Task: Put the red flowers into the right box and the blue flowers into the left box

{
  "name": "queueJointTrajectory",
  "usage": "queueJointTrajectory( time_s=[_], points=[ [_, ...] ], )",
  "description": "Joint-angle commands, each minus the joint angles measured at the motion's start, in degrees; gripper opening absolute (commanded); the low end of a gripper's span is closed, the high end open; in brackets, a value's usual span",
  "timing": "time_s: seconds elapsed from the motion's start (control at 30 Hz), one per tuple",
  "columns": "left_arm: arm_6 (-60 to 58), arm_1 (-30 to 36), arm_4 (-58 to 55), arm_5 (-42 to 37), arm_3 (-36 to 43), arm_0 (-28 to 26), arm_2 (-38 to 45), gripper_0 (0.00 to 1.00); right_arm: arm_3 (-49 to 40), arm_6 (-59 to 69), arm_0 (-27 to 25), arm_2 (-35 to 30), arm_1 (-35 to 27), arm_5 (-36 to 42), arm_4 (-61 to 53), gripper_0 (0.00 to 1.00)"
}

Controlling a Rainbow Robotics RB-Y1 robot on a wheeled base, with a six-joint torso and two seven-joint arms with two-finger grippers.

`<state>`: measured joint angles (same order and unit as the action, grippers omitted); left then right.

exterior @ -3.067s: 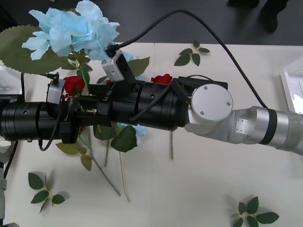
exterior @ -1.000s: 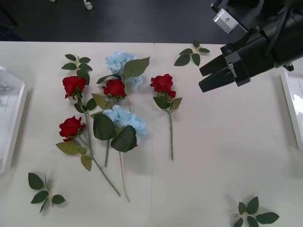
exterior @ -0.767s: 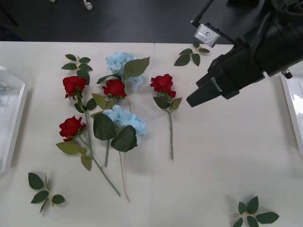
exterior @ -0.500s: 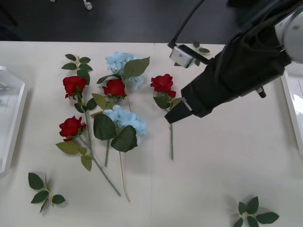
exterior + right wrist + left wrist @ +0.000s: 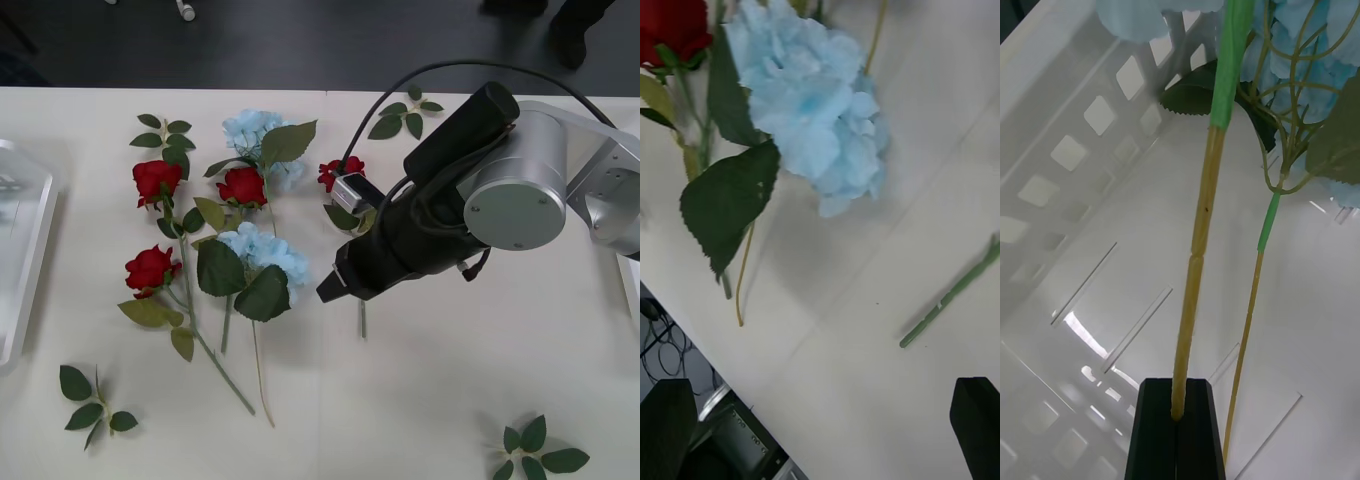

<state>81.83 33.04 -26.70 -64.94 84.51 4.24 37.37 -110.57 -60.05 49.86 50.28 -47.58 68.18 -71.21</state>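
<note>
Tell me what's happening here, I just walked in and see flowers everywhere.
A two-armed robot is sorting fake flowers into white trays. Its left hand is shut on a blue flower's stem over the left box. Its right hand is open, low over the table near a blue flower. Four red flowers lie unsorted.

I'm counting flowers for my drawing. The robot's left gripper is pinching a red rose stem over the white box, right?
Not quite. In the left wrist view the left gripper is shut on the stem of a blue flower, not a red rose, above the left box.
</note>
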Motion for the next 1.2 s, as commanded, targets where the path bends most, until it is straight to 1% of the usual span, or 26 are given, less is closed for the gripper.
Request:
queueJointTrajectory(
  time_s=[0.03,0.07,0.1,0.13,0.17,0.2,0.23,0.27,0.3,0.4,0.5,0.73,0.77,0.83,0.9,0.93,1.0,1.1,1.2],
  points=[
    [-2.29,1.58,2.79,4.99,-7.08,4.02,-0.10,0.01,3.43,8.54,1.55,-1.15,3.55,-0.06,3.10,1.00],
    [-2.20,1.58,2.79,6.14,-8.05,4.38,-0.28,0.03,4.31,9.51,1.55,-1.15,4.16,0.11,3.71,1.00],
    [-2.20,1.58,2.70,7.10,-8.75,4.38,-0.54,0.07,5.27,10.47,1.73,-1.15,4.86,0.38,4.33,1.00],
    [-2.11,1.58,2.61,7.89,-9.10,4.38,-1.25,0.28,6.50,12.06,1.90,-1.15,5.66,0.64,5.21,1.00],
    [-2.11,1.58,2.53,8.07,-9.01,4.29,-1.69,0.52,7.47,13.20,2.08,-1.15,6.27,0.82,6.00,1.00],
    [-2.20,1.58,2.44,8.07,-9.01,4.29,-2.13,0.72,8.44,13.90,2.34,-1.15,6.71,1.08,6.70,1.00],
    [-2.29,1.58,2.18,8.07,-8.93,4.29,-2.21,0.85,9.49,14.69,2.52,-1.15,7.24,1.43,7.32,1.00],
    [-2.20,1.58,1.91,8.07,-8.75,4.29,-2.30,0.95,10.46,14.87,2.78,-1.15,7.68,1.78,7.84,1.00],
    [-2.20,1.58,1.65,8.07,-8.57,4.29,-2.39,1.00,11.51,14.87,2.96,-1.15,8.12,2.31,8.37,1.00],
    [-2.20,1.58,0.86,7.10,-6.82,4.11,-2.92,1.00,15.47,15.05,3.31,-1.15,10.31,3.54,10.22,1.00],
    [-2.38,1.58,-0.02,3.15,-2.77,3.41,-2.92,1.00,18.81,15.22,3.40,-1.15,12.33,3.80,12.41,1.00],
    [-4.05,2.02,-5.82,-12.76,14.19,-2.04,-0.72,1.00,25.05,15.31,3.40,-1.15,16.03,4.51,17.16,1.00],
    [-4.22,1.94,-6.35,-13.90,15.33,-2.48,-0.54,1.00,25.40,15.40,3.40,-1.15,16.11,4.51,17.42,1.00],
    [-5.01,2.02,-8.37,-17.59,20.25,-4.50,-0.19,1.00,26.63,15.40,3.40,-1.06,16.73,4.51,18.04,1.00],
    [-5.45,2.02,-9.69,-19.62,23.33,-5.73,-0.10,1.00,27.51,15.31,3.40,-1.06,17.17,4.51,18.48,1.00],
    [-5.80,1.94,-11.45,-21.46,26.41,-7.14,-0.10,1.00,28.39,15.22,3.40,-1.15,17.78,4.51,19.27,1.00],
    [-6.51,1.94,-14.17,-23.92,30.01,-8.54,-0.37,1.00,29.44,15.40,3.40,-1.06,18.66,4.51,20.68,1.00],
    [-8.44,1.94,-16.81,-26.73,34.05,-9.60,-1.86,1.00,31.64,15.40,3.40,-1.06,19.98,4.07,22.17,1.00],
    [-11.87,1.94,-19.53,-29.20,38.18,-9.69,-5.20,1.00,34.01,15.31,3.40,-1.06,21.48,3.63,23.75,1.00]
  ],
)
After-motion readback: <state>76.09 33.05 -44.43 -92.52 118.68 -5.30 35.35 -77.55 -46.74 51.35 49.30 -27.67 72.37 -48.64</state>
